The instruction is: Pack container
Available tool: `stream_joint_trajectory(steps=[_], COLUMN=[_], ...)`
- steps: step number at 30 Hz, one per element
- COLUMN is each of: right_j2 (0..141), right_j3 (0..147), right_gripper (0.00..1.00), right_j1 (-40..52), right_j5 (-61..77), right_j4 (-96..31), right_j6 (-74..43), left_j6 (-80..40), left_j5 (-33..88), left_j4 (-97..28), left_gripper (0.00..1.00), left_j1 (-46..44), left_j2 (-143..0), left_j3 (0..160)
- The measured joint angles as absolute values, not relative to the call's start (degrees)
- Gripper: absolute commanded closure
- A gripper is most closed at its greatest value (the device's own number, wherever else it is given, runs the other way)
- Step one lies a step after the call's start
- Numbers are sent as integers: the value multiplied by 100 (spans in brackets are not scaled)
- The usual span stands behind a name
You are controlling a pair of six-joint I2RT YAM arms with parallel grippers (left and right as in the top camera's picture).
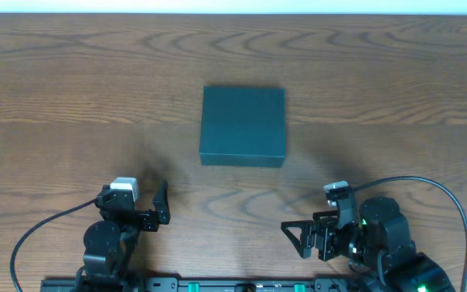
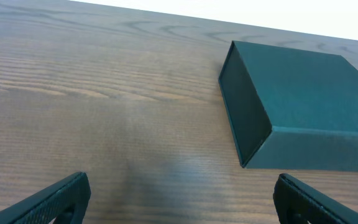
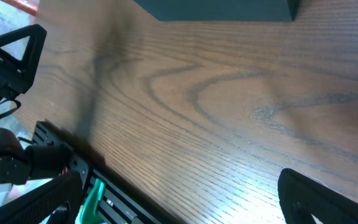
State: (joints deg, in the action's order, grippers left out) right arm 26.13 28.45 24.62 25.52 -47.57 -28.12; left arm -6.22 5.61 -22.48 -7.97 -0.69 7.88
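Spreading beneath everything was the wooden tabletop (image 1: 71, 97), and the dark teal container (image 1: 242, 126) sat on it with its lid shut (flat and level). On the robot's side of the container and off to its left, the left pincer (image 2: 182, 199) gaped wide, gripping nothing. To the container's right, also on the robot's side, the right pincer (image 3: 176, 183) stood equally wide and empty, well apart from the container.

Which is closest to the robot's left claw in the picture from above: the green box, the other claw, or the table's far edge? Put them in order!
1. The green box: just ahead of the left claw, a bit to its right.
2. The right claw: across on the right side.
3. The table's far edge: way beyond the box.
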Motion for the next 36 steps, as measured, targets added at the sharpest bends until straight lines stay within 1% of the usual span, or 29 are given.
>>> stream_joint_trajectory(steps=[8, 12, 15, 19, 23, 36], right_j2=[2606, 2294, 1664, 790, 167, 82], right_j3=[2845, 2840, 2676, 1839, 954, 904], right_gripper=[1, 1, 1, 1, 1, 1], right_j1=[2464, 2469, 2469, 2471, 2473, 2477], right_j5=[2425, 1789, 1162, 631, 390, 294], right_j4=[-4768, -4659, -4386, -3948, -3577, -3494], right_j6=[-2700, -2331, -1793, -1341, -1232, -1146], left_j6=[-622, -622, -622, -622, -622, -622], left_j5=[563, 561, 563, 563, 563, 563], left_j4=[-2248, -2248, -2248, -2239, -2226, -2226], left_gripper=[5, 5, 5, 5, 5, 5], left_j1=[-797, -797, -797, -797, -797, -797], left_j2=[-69, -69, -69, -64, -62, -62], left_j3=[788, 788, 788, 786, 784, 784])
